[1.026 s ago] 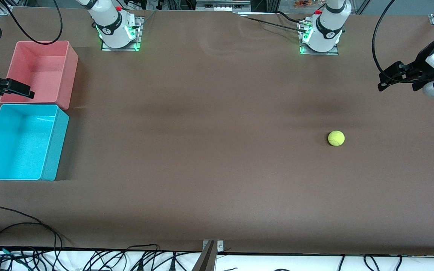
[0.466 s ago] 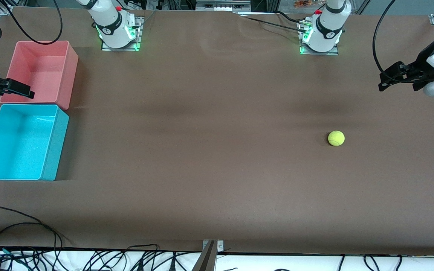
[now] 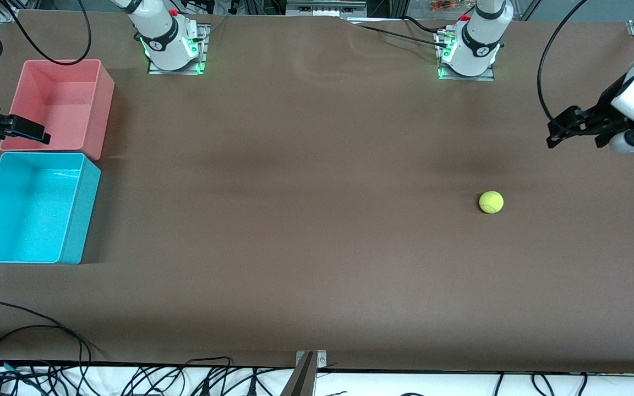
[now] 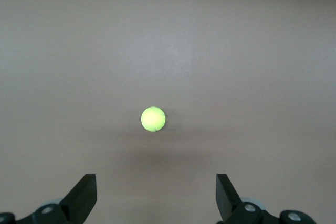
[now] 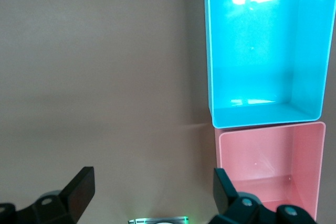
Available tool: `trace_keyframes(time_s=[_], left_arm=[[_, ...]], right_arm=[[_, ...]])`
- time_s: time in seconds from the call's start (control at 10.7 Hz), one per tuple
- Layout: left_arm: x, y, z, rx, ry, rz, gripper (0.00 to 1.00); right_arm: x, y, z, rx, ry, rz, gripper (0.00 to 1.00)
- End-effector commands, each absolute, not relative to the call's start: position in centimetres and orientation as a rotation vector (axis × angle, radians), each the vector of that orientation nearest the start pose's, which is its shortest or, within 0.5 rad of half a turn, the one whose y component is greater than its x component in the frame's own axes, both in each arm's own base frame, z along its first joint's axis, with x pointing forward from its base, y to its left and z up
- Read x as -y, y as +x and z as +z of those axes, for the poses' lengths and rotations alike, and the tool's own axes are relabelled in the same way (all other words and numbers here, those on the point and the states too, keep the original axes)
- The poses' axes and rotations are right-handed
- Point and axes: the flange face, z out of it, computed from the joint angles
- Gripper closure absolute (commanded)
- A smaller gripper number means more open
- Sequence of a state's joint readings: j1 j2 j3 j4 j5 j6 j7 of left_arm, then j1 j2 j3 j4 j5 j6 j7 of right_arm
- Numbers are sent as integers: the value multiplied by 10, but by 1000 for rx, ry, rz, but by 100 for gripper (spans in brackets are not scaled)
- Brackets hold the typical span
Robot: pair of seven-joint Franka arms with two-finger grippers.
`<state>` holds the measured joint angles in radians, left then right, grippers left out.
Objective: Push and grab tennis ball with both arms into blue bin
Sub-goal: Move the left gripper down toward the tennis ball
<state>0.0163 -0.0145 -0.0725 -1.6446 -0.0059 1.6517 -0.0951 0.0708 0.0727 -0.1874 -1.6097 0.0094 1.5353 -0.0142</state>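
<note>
The yellow-green tennis ball [image 3: 491, 202] lies alone on the brown table toward the left arm's end; in the left wrist view the tennis ball [image 4: 153, 119] shows ahead of the spread fingers. My left gripper [image 3: 552, 133] hangs open and empty over the table near that end, apart from the ball. In its wrist view the left gripper [image 4: 156, 188] holds nothing. The blue bin [image 3: 77, 220] stands at the right arm's end, its inside bare; the wrist view shows the blue bin [image 5: 210, 51] too. My right gripper [image 3: 42, 136], open and empty, hovers by the pink bin's rim, and the right gripper [image 5: 152, 183] shows wide.
A pink bin [image 3: 99, 110] touches the blue bin, farther from the front camera; the pink bin [image 5: 307, 182] is bare inside. The arm bases [image 3: 174, 52] [image 3: 468, 55] stand along the table's back edge. Black cables [image 3: 47, 352] and a metal bracket [image 3: 310, 360] line the front edge.
My left gripper has shifted a little toward the tennis ball. The ball, the bins and the right gripper have not moved.
</note>
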Motion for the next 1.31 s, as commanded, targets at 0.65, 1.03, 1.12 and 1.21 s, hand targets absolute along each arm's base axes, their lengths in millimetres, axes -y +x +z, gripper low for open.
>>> trace_keyframes(time_s=[0.65,1.03,1.12,1.21], left_arm=[[-4,541,536,135,-3119,52,0],[-14,547,467,162,-3121,21,0],[-14,546,451,162,-3121,42,0],[-14,547,437,163,-3120,57,0]], right_arm=[[62,562,572,-157,-3120,218,0],[63,563,572,-160,-3138,207,0],[62,563,572,-157,-3138,207,0],[62,563,572,-157,-3138,207,0]])
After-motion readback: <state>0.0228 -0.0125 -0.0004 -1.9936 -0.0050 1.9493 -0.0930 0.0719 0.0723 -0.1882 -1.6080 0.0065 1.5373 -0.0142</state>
